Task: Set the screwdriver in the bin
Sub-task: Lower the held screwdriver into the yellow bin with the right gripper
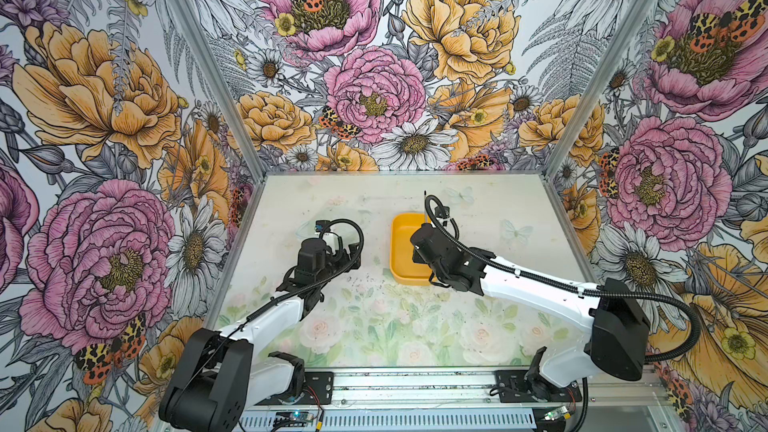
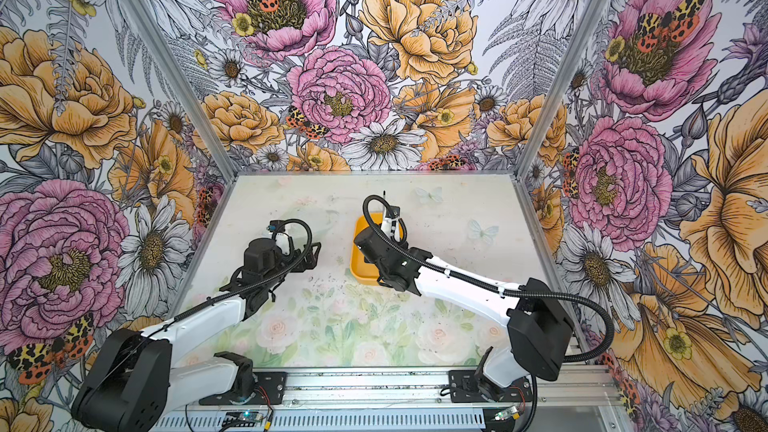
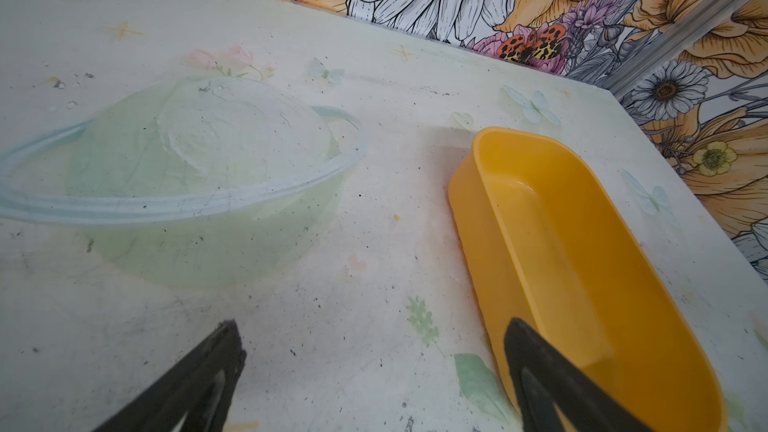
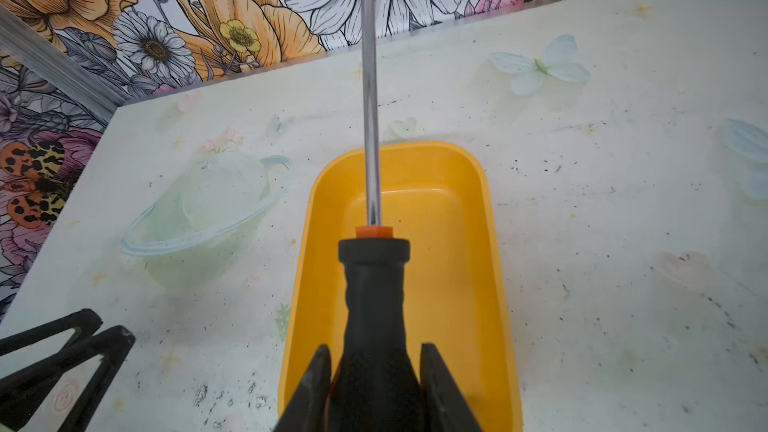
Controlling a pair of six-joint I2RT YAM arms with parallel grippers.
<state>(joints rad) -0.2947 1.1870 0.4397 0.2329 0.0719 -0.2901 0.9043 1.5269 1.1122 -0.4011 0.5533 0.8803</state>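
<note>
In both top views the bin sits on the counter, and the shaft of the screwdriver juts past its far wall. Left wrist view: the left claw stands apart, empty, just left of the bin. Right wrist view: the right claw is clamped on the screwdriver's black handle, above the bin.

- screwdriver, centre frame: bright polished metal shaft; matt black, finely textured handle; orange plastic collar.
- bin: smooth, semi-glossy yellow-orange plastic.
- table: matt printed surface, scuffed, dirt-speckled.
</note>
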